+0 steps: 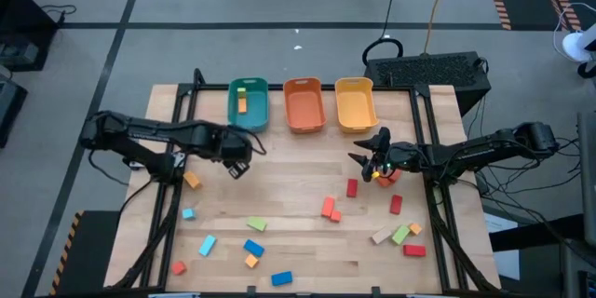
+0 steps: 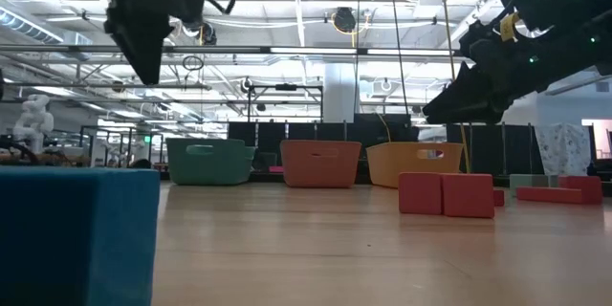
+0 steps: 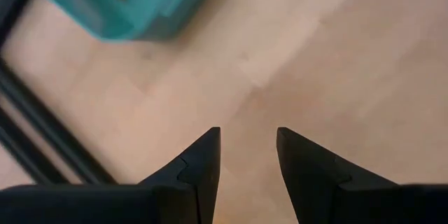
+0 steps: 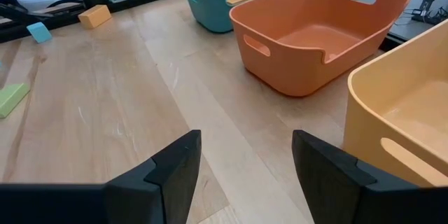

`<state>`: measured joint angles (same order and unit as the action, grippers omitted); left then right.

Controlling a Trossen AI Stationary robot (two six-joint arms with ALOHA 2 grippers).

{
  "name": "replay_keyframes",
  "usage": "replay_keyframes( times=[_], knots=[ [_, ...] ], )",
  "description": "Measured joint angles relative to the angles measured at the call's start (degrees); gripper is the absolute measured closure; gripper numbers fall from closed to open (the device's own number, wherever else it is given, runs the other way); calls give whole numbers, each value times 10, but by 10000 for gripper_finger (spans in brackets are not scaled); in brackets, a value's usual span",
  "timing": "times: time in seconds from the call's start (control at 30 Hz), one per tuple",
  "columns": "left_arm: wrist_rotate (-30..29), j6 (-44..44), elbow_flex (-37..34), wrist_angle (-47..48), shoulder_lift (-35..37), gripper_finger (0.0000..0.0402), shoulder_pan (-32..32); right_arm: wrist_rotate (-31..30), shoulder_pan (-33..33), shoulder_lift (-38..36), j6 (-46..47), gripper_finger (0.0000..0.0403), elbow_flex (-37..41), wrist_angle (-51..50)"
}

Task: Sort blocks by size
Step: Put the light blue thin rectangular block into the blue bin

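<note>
Small wooden blocks lie scattered flat on the near half of the table: an orange one (image 1: 192, 180), a green one (image 1: 256, 225), a blue one (image 1: 253, 247), red ones (image 1: 352, 187) (image 1: 396, 204) and others. An orange block (image 1: 242, 104) lies in the teal bin (image 1: 248, 102). My left gripper (image 3: 248, 136) hangs above bare wood just in front of that bin, pointing steeply down, open with nothing between its fingers. My right gripper (image 4: 245, 140) hovers in front of the yellow bin (image 1: 355, 102), open and empty, slanting toward the bins.
Three bins stand in a row at the far edge: teal, orange (image 1: 304, 104) and yellow. A black frame rail (image 3: 42, 126) runs along the table's left side. In the low view a blue block (image 2: 76, 234) sits close to the camera and red blocks (image 2: 445, 194) farther off.
</note>
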<state>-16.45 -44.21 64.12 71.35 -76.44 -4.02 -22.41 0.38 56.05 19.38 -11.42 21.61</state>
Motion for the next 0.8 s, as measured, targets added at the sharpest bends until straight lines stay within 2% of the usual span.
replay_keyframes(
  times=[0.23, 0.37, 0.57, 0.8],
  knots=[
    [57, -118, 0, -6, 0, 258, -91, 0, 0, 0, 8, 193, 0, 1],
    [60, -166, 0, -7, 0, 258, -143, 0, 0, 0, 10, 193, 0, 5],
    [69, -184, 0, -43, 0, 258, -215, 0, 0, 0, 27, 193, 0, 4],
    [79, -318, 0, -76, 0, 258, -281, 0, 1, 0, 40, 193, 0, 4]
  ],
)
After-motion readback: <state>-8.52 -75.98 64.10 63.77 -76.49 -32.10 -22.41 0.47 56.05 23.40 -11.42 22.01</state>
